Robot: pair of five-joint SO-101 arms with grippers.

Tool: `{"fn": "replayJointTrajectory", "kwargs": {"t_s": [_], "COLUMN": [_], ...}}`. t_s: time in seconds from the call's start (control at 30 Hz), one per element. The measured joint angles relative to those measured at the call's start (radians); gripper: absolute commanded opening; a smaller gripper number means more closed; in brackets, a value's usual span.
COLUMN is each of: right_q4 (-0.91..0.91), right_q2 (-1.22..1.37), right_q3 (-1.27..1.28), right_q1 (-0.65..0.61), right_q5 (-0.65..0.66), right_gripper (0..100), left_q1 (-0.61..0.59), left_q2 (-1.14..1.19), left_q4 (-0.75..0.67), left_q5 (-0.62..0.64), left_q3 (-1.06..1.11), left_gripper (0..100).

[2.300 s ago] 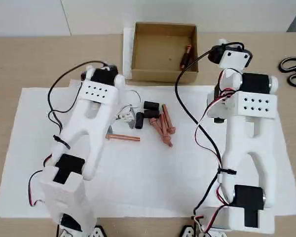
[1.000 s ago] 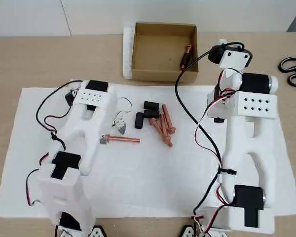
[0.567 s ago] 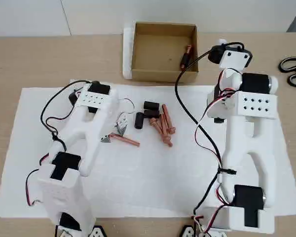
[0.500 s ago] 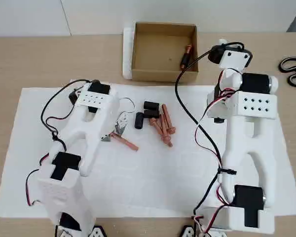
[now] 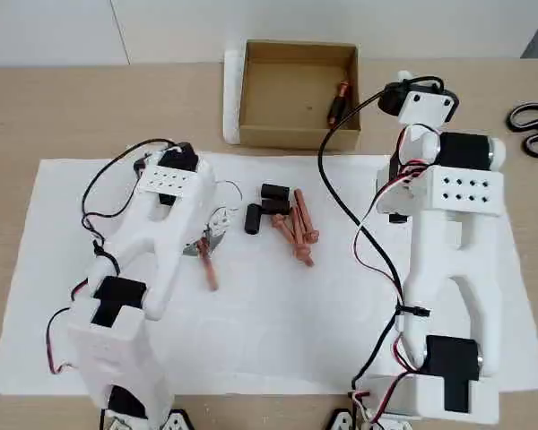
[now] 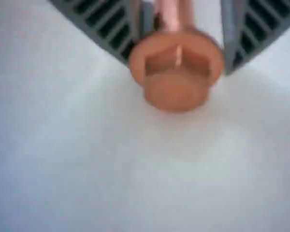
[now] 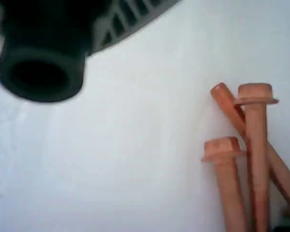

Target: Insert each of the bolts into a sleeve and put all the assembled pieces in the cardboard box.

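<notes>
My left gripper [image 5: 209, 240] is shut on a copper bolt [image 5: 207, 266] over the white sheet, left of the loose parts. In the left wrist view the bolt's hex head [image 6: 176, 70] faces the camera between the grey fingers [image 6: 108, 29]. My right gripper [image 7: 53, 29] is shut on a black sleeve [image 7: 41, 67], whose open bore faces the camera, held above the sheet near several loose bolts [image 7: 246, 159]. The cardboard box [image 5: 251, 90] stands at the back with one assembled piece [image 5: 338, 101] inside.
Black sleeves [image 5: 273, 193] and a pile of copper bolts [image 5: 298, 228] lie mid-sheet between the arms. The right arm [image 5: 457, 193] stands over the sheet's right side. Scissors [image 5: 533, 125] lie at the far right on the bare table.
My left gripper came back onto the bolt that lay crosswise, closed on its head end and swung it round so its shaft points toward the table's front. The right arm kept still.
</notes>
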Motion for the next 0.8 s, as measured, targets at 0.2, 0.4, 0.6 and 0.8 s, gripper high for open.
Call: {"fn": "replayJointTrajectory", "kwargs": {"t_s": [0.2,0.4,0.6,0.8], "right_q4": [0.0,0.0,0.003,0.003], "right_q2": [0.0,0.0,0.0,0.0], "right_q3": [0.0,0.0,0.0,0.0], "right_q1": [0.0,0.0,0.0,0.0], "right_q5": [0.0,0.0,0.0,0.0], "right_gripper": [0.4,0.4,0.4,0.4], "left_q1": [-0.003,-0.003,-0.003,-0.003], "left_q2": [0.003,0.003,0.003,0.003], "left_q4": [0.029,0.032,0.032,0.006], "left_q5": [-0.493,-0.733,-0.75,-0.75], "left_q3": [-0.049,-0.061,-0.061,-0.021], "left_gripper": [8,8,8,8]}}
